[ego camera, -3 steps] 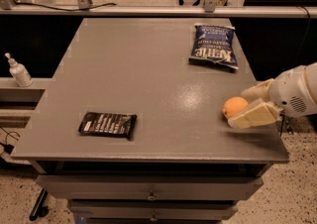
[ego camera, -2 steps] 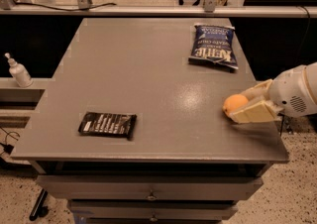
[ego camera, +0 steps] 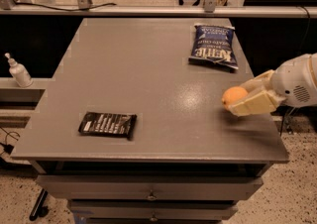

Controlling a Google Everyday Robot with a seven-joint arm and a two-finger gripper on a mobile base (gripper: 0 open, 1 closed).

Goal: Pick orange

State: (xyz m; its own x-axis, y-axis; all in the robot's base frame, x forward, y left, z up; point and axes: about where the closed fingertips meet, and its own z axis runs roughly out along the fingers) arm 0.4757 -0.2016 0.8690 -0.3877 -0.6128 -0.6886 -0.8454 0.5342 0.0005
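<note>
The orange [ego camera: 233,95] is a small round orange fruit at the right side of the grey table [ego camera: 143,94]. My gripper [ego camera: 243,98] reaches in from the right, its cream fingers [ego camera: 253,104] closed around the orange, one behind it and one in front. The orange looks lifted a little off the table top, with a shadow under it. The white arm [ego camera: 299,80] extends off the right edge of the view.
A blue chip bag [ego camera: 213,47] lies at the back right of the table. A black snack packet [ego camera: 107,124] lies at the front left. A white pump bottle [ego camera: 19,71] stands on a ledge to the left. Drawers [ego camera: 148,193] sit below the table front.
The gripper and the orange have risen slightly and shifted a little to the left. The chip bag and the black packet have not moved.
</note>
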